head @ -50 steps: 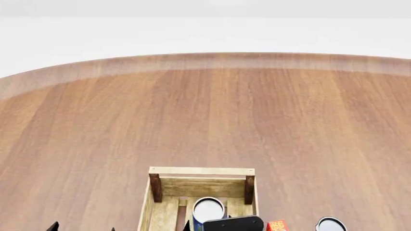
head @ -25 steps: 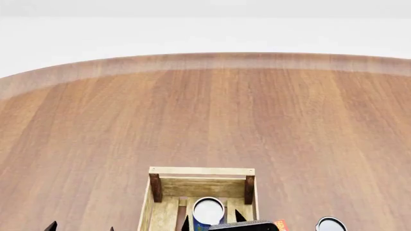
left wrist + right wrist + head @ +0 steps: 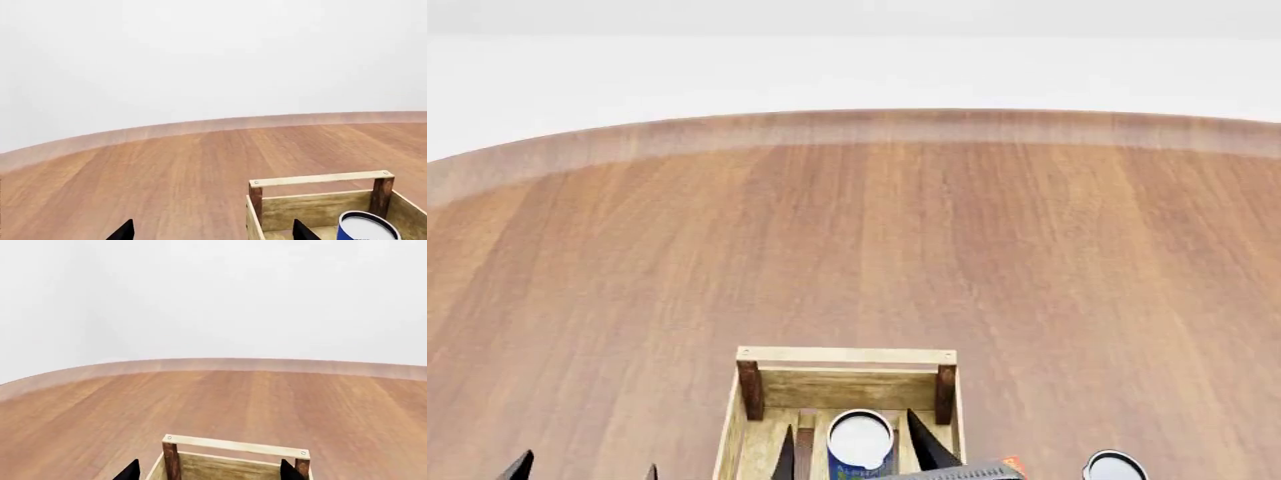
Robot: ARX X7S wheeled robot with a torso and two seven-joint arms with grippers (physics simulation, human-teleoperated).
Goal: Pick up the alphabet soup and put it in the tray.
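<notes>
The alphabet soup, a blue-labelled can with a silvery-white top, stands upright inside the tray, a light-wood slatted crate at the near table edge. My right gripper is open, with one dark finger on each side of the can and gaps between them. In the right wrist view my right gripper frames the tray's far rail; the can is out of that view. My left gripper is open and empty, left of the tray. The left wrist view shows my left gripper, the tray and the can.
A second can with a white top stands at the bottom edge, right of the tray, with a small red-orange object between them. The round wooden table stretches far ahead to its curved edge.
My right gripper's fingers have spread apart from the can, which now stands free in the tray. The gripper's black body has slid down, almost out of the head view.
</notes>
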